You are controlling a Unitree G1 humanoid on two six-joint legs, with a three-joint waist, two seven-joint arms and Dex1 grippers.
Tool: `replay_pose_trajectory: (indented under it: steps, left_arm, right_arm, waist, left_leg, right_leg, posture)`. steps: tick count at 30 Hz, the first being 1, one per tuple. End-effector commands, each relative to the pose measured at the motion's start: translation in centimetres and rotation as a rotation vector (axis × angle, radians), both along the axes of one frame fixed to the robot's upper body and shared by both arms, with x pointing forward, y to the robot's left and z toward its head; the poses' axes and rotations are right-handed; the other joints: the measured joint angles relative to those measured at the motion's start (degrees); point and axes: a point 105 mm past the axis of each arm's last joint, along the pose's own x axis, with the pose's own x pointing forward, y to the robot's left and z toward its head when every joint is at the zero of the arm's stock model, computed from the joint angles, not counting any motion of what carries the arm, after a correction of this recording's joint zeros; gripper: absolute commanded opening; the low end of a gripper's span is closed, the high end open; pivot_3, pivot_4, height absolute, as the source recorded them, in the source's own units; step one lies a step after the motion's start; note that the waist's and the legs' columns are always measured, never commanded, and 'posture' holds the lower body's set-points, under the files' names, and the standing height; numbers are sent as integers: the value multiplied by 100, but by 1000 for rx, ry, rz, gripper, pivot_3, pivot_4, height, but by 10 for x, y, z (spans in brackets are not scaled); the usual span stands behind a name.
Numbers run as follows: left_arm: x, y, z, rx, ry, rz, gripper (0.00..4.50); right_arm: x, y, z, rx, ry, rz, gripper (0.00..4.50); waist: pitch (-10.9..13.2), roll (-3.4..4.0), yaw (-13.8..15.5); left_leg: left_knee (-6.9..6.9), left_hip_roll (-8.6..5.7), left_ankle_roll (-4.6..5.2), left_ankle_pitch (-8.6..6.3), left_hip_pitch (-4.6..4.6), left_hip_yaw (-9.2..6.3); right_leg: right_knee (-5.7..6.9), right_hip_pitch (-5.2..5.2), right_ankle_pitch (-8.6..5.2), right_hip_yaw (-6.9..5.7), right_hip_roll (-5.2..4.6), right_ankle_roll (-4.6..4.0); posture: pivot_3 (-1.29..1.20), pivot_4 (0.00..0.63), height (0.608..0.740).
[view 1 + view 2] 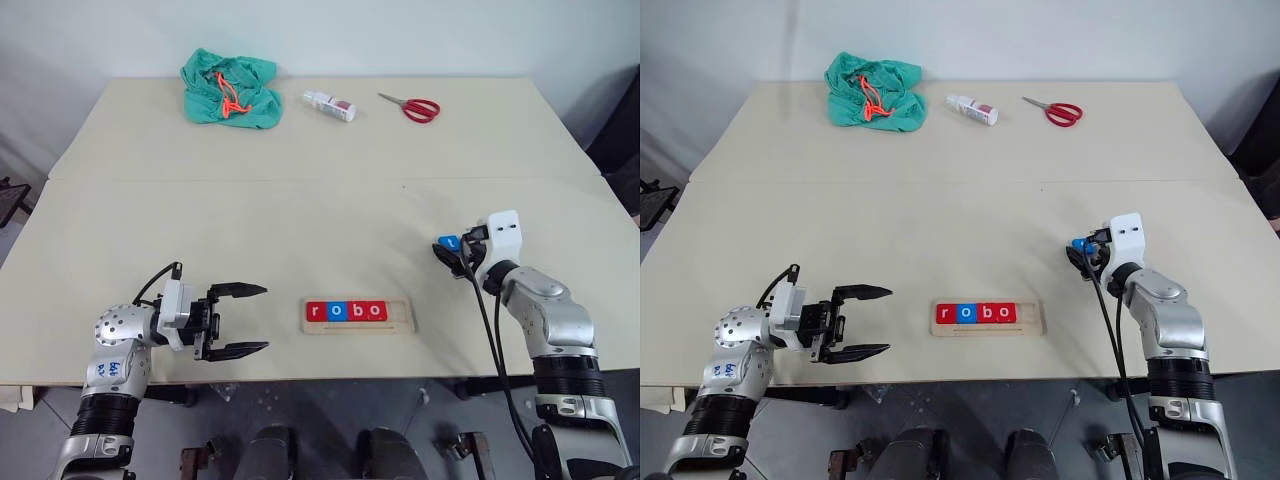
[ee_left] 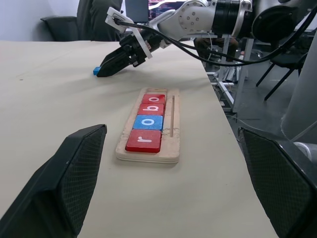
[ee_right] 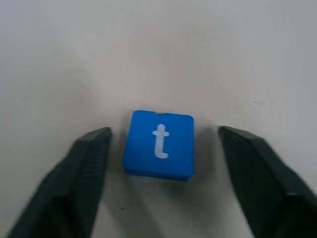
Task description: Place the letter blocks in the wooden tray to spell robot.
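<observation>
Since the wooden tray point(image 1: 357, 315) at the near edge already reads r-o-b-o, we straddle the blue t block point(image 3: 159, 144), off to its right, with the right gripper point(image 3: 163, 144) spread, apparently not yet touching; the left gripper point(image 1: 238, 320) waits open.

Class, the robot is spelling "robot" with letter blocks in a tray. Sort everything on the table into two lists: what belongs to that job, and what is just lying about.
Belongs to the job:
wooden tray
r, o, b, o blocks in the tray
blue t block between the right hand's fingers

Just lying about:
green cloth
small bottle
red scissors
</observation>
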Motion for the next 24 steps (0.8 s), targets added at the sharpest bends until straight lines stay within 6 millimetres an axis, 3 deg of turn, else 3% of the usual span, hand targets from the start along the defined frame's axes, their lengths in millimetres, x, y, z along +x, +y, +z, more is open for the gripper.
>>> replay_pose_trajectory:
  steps: [1, 3, 11, 17, 24]
  left_arm:
    - [-1, 3, 7, 4, -32, 5, 4500]
    - [0, 2, 7, 3, -32, 3, 4500]
    - [1, 1, 6, 2, -26, -23, 4500]
    - [4, 2, 5, 8, -22, -35, 4500]
    - [6, -1, 6, 6, -21, -50, 4500]
  right_arm:
    - [-3, 2, 7, -7, -42, 9, 2097]
    - [-5, 3, 11, -9, -59, 8, 1465]
    - [-46, 12, 31, 7, -120, 10, 1472]
    - [-93, 27, 24, 25, -70, -4, 1472]
    - [-118, 38, 15, 70, -10, -56, 1472]
  waist:
    - [0, 0, 8]
    - [0, 0, 12]
    - [0, 0, 19]
    - [0, 0, 36]
    - [0, 0, 26]
  left_leg:
    - [0, 0, 0, 0, 0, 0]
    - [1, 0, 0, 0, 0, -2]
    - [-2, -1, 0, 0, -4, -2]
    - [-2, -2, 0, 0, -4, -8]
    - [-1, -2, 0, 0, -1, -6]
  right_leg:
    - [0, 0, 0, 0, 0, 0]
    - [0, 0, 0, 0, 0, 0]
    - [-2, -3, 0, 0, 0, 0]
    - [0, 0, 0, 2, 0, 0]
    - [0, 0, 0, 5, 2, 0]
  posture:
    - [0, 150, 740]
    - [0, 150, 740]
    - [0, 150, 740]
    - [0, 150, 740]
    - [0, 150, 740]
